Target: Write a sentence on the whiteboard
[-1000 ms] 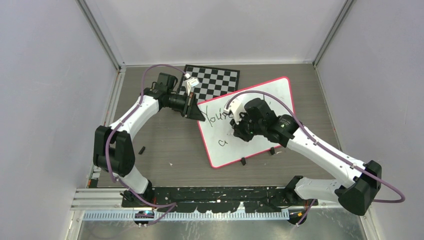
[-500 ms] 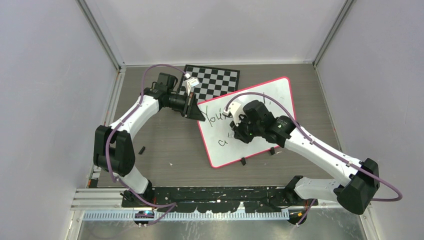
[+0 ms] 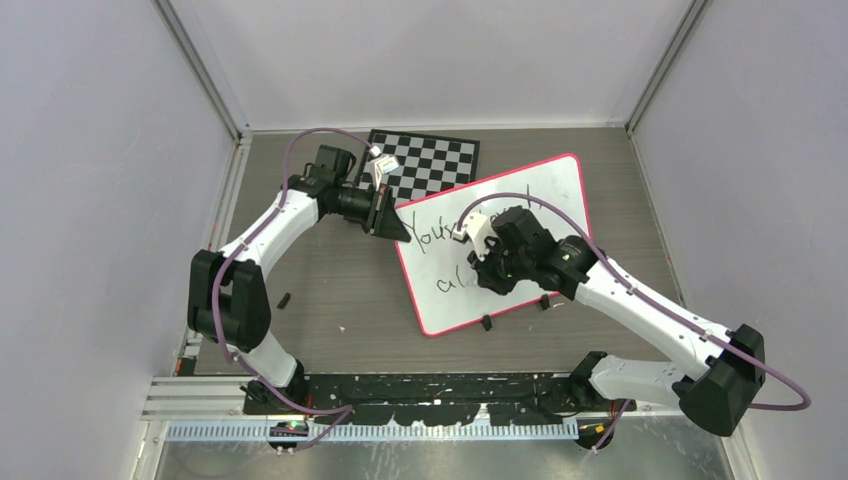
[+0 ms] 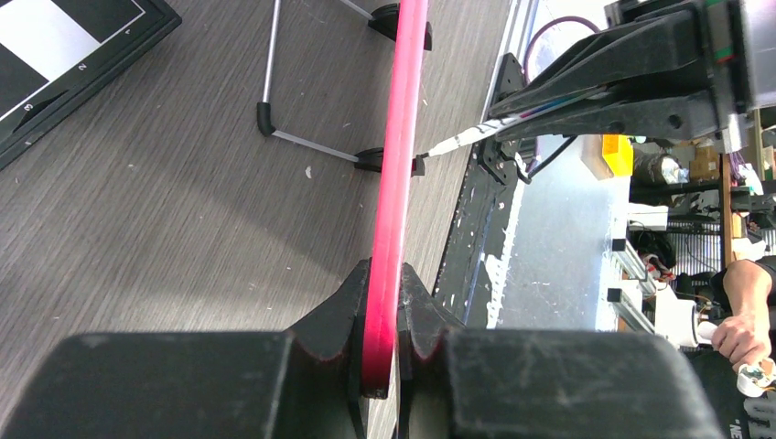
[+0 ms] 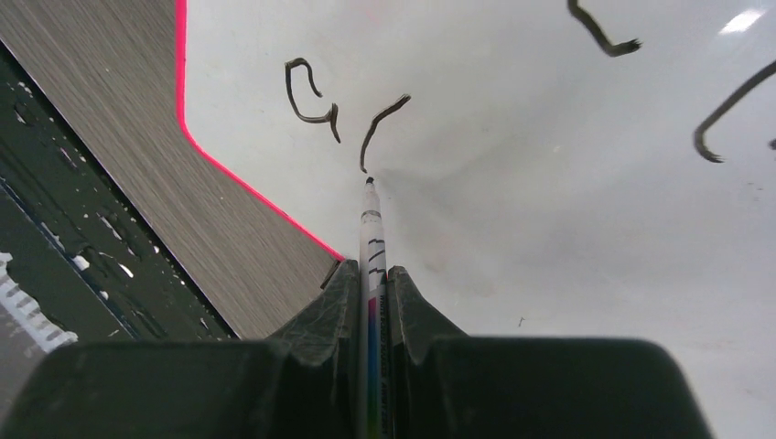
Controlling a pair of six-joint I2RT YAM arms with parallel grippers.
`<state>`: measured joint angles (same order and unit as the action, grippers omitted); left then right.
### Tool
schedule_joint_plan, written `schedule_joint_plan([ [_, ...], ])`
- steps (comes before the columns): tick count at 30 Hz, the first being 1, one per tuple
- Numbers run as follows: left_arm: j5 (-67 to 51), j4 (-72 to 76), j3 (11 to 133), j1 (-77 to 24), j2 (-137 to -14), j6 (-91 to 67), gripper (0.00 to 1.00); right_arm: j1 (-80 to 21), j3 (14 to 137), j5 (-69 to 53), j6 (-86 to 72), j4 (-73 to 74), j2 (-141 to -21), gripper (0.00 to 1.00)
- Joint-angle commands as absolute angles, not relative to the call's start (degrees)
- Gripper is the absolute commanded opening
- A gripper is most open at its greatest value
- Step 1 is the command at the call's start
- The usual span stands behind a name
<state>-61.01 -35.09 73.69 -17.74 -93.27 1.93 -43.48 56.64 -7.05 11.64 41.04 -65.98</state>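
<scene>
The whiteboard (image 3: pixel 530 195), white with a pink-red frame, lies tilted on the table. My left gripper (image 3: pixel 397 232) is shut on the frame at the board's left corner, and the left wrist view shows its jaws (image 4: pixel 382 283) clamped on the pink edge (image 4: pixel 403 128). My right gripper (image 3: pixel 482 265) hovers over the board's middle, shut on a thin white marker (image 5: pixel 371 242). The marker's tip is just off the board at the lower end of an "l" stroke (image 5: pixel 380 128). The sentence reads "You're" (image 3: pixel 432 233) on the upper line and "al" (image 3: pixel 447 282) on the lower one. The right arm hides part of the writing.
A black-and-white checkerboard (image 3: pixel 430 160) lies behind the whiteboard's left end. Two black clips (image 3: pixel 486 322) sit on the board's near edge. A small black piece (image 3: pixel 284 299) lies on the table at the left. A wire stand (image 4: pixel 274 82) shows beneath the board.
My right gripper slid toward the board's near edge, and a new "l" stroke now stands after the "a". The left gripper and the board stayed still.
</scene>
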Motion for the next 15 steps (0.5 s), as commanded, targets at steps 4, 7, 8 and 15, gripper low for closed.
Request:
schedule_joint_plan([
  [4, -57.39, -35.8, 74.5, -18.36, -94.16, 3.34, 0.0, -42.84, 60.46, -5.66, 12.04, 39.29, -64.01, 0.0],
  [7, -57.39, -35.86, 74.46, -18.37, -94.15, 3.34, 0.0, -42.65, 60.32, -5.72, 11.75, 37.9, -65.0, 0.0],
  [8, -57.39, -35.87, 74.49, -18.39, -94.06, 3.33, 0.0, -42.67, 60.17, -5.71, 11.63, 37.66, -65.36, 0.0],
  [15, -57.22, -35.77, 74.26, -18.33, -93.96, 3.34, 0.0, -42.39, 57.57, -4.78, 11.8, 36.74, -65.91, 0.0],
])
